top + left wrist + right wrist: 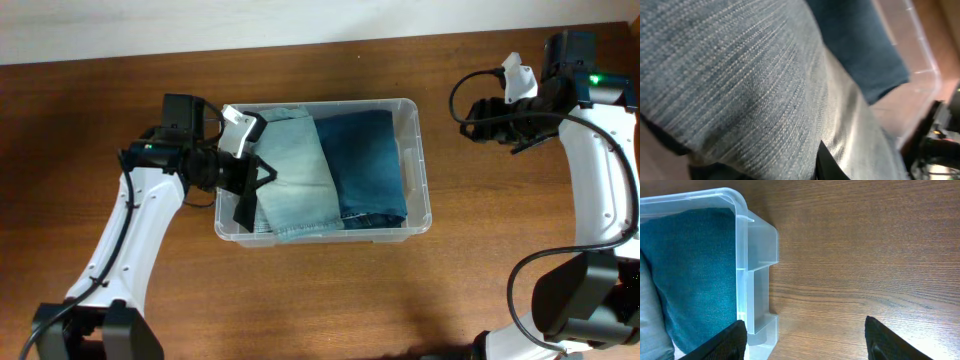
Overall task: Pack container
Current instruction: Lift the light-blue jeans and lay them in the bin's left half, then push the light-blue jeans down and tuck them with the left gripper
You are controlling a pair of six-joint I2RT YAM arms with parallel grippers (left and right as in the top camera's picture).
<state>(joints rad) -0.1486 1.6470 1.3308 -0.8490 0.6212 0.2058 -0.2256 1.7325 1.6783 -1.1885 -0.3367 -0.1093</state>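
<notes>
The left arm is reaching forward and inward from its base, bending at the elbow, and its wrist is tipping the left gripper downward with its two black fingers nearly closed. The right arm is arching along the far side, its wrist pointing the right gripper inward, jaws gaping wide and clasping nothing.

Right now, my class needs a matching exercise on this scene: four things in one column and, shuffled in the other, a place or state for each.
Things
1 light denim
2 dark denim
3 container
4 right gripper

Place or state
A open, over the table
B see-through plastic
C folded inside, on the left
D folded inside, on the right

Pairs: 1-C, 2-D, 3-B, 4-A
</notes>
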